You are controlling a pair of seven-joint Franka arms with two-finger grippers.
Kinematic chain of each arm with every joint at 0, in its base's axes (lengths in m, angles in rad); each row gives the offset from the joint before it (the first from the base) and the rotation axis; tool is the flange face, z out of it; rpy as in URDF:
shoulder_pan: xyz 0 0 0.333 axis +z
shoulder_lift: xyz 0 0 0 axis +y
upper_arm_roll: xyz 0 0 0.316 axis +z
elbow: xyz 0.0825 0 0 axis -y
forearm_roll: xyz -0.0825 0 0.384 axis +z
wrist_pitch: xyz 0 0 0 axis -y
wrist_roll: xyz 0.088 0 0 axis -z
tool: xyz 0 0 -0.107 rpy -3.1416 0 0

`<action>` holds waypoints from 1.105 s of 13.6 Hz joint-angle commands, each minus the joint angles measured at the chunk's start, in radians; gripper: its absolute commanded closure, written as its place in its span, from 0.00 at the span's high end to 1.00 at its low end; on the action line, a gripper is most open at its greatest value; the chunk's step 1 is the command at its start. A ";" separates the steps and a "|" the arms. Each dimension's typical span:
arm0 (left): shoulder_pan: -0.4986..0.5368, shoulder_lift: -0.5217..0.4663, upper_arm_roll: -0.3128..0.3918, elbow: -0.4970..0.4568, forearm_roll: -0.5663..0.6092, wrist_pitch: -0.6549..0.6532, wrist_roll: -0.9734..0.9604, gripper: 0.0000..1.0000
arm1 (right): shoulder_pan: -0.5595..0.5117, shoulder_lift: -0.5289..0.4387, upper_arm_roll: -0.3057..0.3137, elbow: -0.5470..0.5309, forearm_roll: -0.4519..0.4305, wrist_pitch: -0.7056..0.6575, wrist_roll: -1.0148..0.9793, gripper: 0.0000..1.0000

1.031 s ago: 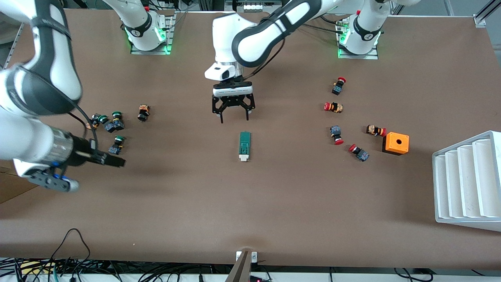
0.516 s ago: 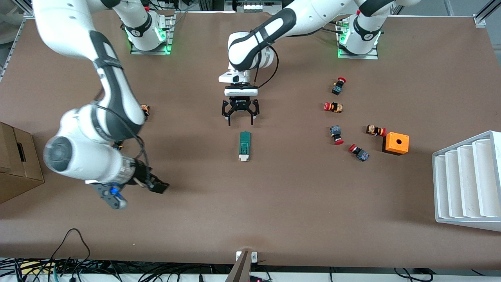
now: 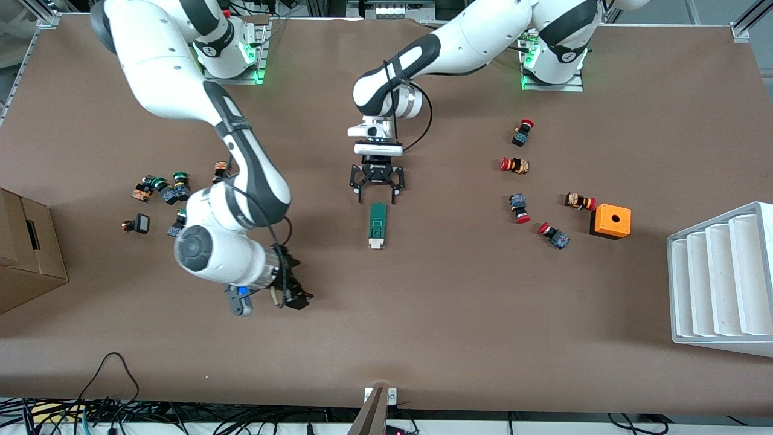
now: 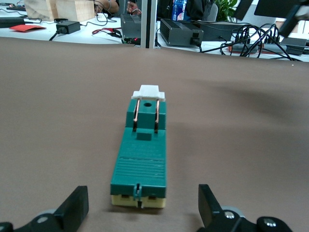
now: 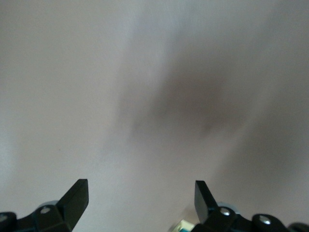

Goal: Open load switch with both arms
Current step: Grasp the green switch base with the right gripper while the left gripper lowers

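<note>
The load switch (image 3: 377, 225) lies flat in the middle of the table, a narrow dark-green block with its white tab toward the front camera. My left gripper (image 3: 377, 198) hangs low at the green end, open. In the left wrist view the load switch (image 4: 142, 154) runs away from my left gripper (image 4: 141, 195), whose fingers (image 4: 75, 208) stand wide on either side of its end, apart from it. My right gripper (image 3: 294, 296) is open with nothing between its fingers, over bare table toward the right arm's end from the switch. My right gripper (image 5: 140, 193) frames blurred table and, at the bottom edge, a corner of the switch.
Several red-capped push buttons (image 3: 519, 207) and an orange box (image 3: 610, 221) lie toward the left arm's end, by a white ribbed tray (image 3: 721, 278). Green-capped buttons (image 3: 163, 187) and a cardboard box (image 3: 27, 254) are at the right arm's end.
The right arm swung from the table's end toward the middle, bringing its gripper closer to the switch. The left gripper came down to the switch's green end.
</note>
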 commanded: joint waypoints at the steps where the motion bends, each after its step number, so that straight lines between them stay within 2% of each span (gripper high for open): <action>1: -0.008 0.026 0.025 0.026 0.079 -0.001 -0.048 1.00 | 0.052 0.066 -0.006 0.076 0.026 0.017 0.147 0.97; 5: -0.017 0.056 0.025 0.067 0.085 -0.001 -0.048 1.00 | 0.137 0.097 -0.017 0.092 0.026 0.027 0.264 0.89; 7: -0.025 0.066 0.029 0.069 0.087 -0.001 -0.046 1.00 | 0.183 0.105 -0.031 0.093 0.024 0.041 0.311 0.80; 10: -0.063 0.067 0.056 0.071 0.085 -0.006 -0.043 0.97 | 0.218 0.112 -0.042 0.113 0.026 0.041 0.365 0.59; 11: -0.072 0.067 0.062 0.072 0.084 -0.006 -0.045 0.93 | 0.221 0.112 -0.042 0.115 0.026 0.040 0.379 0.51; 15: -0.077 0.075 0.064 0.087 0.085 -0.006 -0.040 0.69 | 0.224 0.114 -0.040 0.115 0.086 -0.008 0.404 0.49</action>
